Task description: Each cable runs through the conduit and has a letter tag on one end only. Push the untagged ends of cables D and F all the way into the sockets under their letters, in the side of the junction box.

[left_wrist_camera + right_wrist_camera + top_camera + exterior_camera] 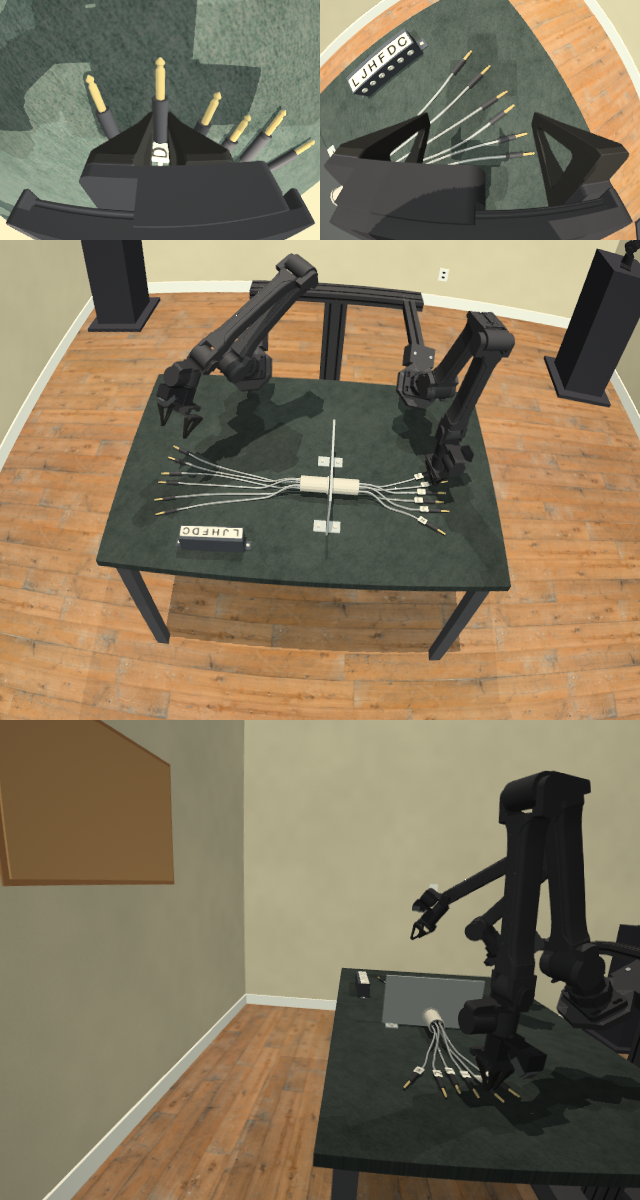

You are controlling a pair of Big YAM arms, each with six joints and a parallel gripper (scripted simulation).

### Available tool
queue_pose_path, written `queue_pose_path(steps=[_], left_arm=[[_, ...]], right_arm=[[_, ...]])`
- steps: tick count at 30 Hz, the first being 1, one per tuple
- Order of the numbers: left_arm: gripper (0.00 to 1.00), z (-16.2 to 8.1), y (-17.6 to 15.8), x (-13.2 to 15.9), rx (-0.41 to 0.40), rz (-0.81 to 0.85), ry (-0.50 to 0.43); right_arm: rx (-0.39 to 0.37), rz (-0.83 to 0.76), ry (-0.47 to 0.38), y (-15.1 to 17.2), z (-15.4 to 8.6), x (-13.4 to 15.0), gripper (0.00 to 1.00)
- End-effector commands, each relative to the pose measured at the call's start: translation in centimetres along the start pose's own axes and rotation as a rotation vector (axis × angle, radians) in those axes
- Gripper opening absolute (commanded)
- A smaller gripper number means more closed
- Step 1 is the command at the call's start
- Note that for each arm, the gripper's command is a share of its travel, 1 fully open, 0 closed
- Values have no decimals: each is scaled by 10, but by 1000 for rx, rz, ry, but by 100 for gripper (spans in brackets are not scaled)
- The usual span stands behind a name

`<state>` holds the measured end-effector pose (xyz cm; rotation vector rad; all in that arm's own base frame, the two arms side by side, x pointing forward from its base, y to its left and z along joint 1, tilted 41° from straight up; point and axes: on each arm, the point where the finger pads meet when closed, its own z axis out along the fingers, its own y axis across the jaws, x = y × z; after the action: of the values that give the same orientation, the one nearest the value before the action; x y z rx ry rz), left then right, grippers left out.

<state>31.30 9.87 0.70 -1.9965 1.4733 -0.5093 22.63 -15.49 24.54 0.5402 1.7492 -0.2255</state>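
Six grey cables run through a white conduit (329, 484). Their tagged ends (429, 498) fan out on one side and their untagged gold-tipped ends (170, 480) on the other. My left gripper (436, 478) is down at the table among the tagged ends. In the left wrist view it (160, 140) is shut on one tagged plug (160, 90), second from one end of the row; the tag's letter is D. My right gripper (178, 423) (480, 118) hangs open and empty above the untagged ends. The junction box (210, 538), lettered L J H F D C, lies near the front edge.
A thin upright grey panel (330, 477) on white brackets crosses the table's middle, with the conduit passing through it. It also shows in the exterior view (434, 1001). Black pillars stand on the floor at the room's back corners.
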Motion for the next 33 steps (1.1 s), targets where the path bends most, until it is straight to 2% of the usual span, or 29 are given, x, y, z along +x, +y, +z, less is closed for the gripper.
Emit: queue_pose_path(steps=[1, 15, 33], left_arm=[[5, -2, -8, -11, 13, 8, -16], [5, -3, -18, -38, 19, 9, -23], [5, 2, -14, -63, -17, 13, -6]], right_arm=[[-2, -19, -19, 2, -3, -15, 100], [-2, -19, -19, 2, -3, -15, 100], [-2, -19, -19, 2, -3, -15, 100]])
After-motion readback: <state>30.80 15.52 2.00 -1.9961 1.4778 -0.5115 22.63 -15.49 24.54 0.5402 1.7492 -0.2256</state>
